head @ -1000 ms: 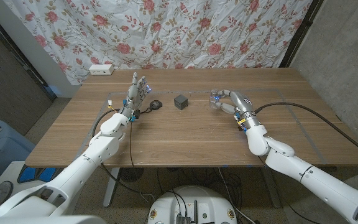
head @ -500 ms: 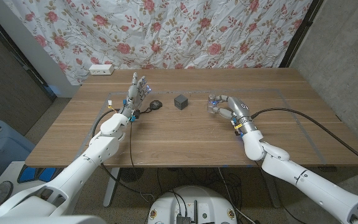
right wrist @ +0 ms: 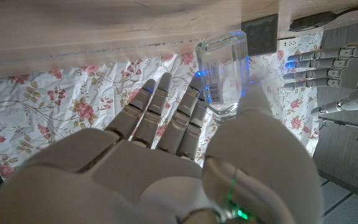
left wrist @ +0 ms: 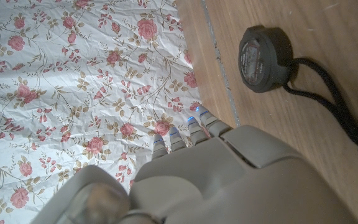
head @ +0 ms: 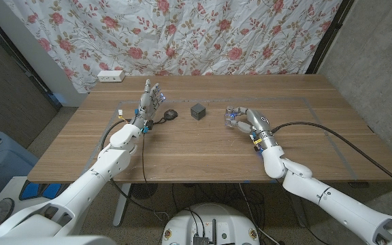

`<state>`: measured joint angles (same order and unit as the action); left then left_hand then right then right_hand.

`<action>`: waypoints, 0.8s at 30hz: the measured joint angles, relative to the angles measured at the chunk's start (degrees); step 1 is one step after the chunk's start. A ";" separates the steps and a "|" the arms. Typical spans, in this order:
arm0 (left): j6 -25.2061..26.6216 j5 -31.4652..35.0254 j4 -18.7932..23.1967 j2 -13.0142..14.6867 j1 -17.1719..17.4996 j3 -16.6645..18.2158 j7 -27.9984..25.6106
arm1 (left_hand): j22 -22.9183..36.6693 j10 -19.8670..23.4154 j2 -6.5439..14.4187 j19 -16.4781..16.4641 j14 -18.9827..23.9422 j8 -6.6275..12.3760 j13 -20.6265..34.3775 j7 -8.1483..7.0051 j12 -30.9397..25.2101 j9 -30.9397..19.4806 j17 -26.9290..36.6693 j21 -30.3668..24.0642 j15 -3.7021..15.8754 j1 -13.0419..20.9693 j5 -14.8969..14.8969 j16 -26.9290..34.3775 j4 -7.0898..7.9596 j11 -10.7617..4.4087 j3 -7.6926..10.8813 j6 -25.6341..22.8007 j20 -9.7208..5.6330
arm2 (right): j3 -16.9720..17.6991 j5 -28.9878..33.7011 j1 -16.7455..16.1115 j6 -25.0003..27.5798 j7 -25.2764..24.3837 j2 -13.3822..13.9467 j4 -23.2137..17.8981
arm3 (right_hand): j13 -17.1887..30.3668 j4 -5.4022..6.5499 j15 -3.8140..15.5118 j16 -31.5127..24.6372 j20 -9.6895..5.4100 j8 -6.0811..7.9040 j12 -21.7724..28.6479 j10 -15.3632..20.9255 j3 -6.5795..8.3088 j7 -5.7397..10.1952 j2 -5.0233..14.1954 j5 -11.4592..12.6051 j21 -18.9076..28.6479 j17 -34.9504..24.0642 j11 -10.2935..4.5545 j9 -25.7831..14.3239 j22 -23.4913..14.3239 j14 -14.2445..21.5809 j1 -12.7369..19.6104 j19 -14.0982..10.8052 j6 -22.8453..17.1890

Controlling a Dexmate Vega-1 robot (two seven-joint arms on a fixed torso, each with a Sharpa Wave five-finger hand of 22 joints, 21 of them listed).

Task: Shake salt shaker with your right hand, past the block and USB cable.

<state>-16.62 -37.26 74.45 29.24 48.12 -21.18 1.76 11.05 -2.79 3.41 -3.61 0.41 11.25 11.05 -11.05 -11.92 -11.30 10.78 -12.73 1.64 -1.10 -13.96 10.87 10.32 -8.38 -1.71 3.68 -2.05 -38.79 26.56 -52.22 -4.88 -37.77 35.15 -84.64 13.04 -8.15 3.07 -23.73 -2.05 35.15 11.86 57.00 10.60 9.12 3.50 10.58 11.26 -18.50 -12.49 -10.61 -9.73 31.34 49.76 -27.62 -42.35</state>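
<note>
While the right hand [head: 242,120] is gripping the clear salt shaker [right wrist: 222,73] just above the counter [head: 203,153], the dark block [head: 197,111] is sitting at its 9 o'clock. Beyond the block, again at 9 o'clock, the USB cable [head: 168,114] is lying beside the left hand [head: 150,101], which is standing upright, holding nothing, fingers apart.

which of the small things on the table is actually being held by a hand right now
The clear glass salt shaker, pinched in the right hand. The dark grey cube block and the black round-ended USB cable lie free on the wood.
</note>
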 measured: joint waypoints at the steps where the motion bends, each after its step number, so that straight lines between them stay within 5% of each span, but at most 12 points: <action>1: 0.00 0.00 0.00 0.00 0.00 0.00 0.00 | 0.00 0.00 0.00 0.00 0.00 0.00 0.00 0.00 0.00 0.00 0.00 0.00 0.00 0.00 0.00 0.00 0.00 0.00 0.00 0.00 0.00 | 0.00 0.02 0.00 -0.03 -0.04 0.00 0.00 | 0.00 0.00 0.00 0.00 0.00 0.00 0.00 0.00 0.00 0.00 0.00 0.00 0.00 0.00 0.00 0.00 0.00 0.00 0.00 0.00 0.00; 24: 0.00 0.00 0.01 0.02 0.00 -0.01 -0.01 | 0.00 0.00 0.00 0.00 0.00 0.00 0.00 0.00 0.00 0.00 0.00 0.00 0.00 0.00 0.00 0.00 0.00 0.00 0.00 0.00 0.00 | -2.34 0.22 1.21 0.49 0.61 -0.52 2.15 | -0.27 -0.40 -0.31 0.00 0.22 -0.80 -0.21 -1.06 -0.41 0.37 0.02 0.05 0.00 -0.27 -0.19 -0.48 0.00 -0.76 -0.01 0.22 0.37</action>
<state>-16.62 -37.27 74.46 29.26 48.12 -21.19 1.75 11.05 -2.79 3.41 -3.61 0.42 11.25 11.05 -11.05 -11.92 -11.30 10.78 -12.73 1.64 -1.10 -13.96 10.87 10.32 -8.38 -1.71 3.68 -2.05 -41.12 26.78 -51.01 -4.39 -37.16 34.63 -82.48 12.77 -8.55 2.76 -23.73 -1.82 34.35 11.65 55.95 10.19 9.49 3.52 10.62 11.26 -18.77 -12.68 -11.08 -9.73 30.58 49.75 -27.40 -41.98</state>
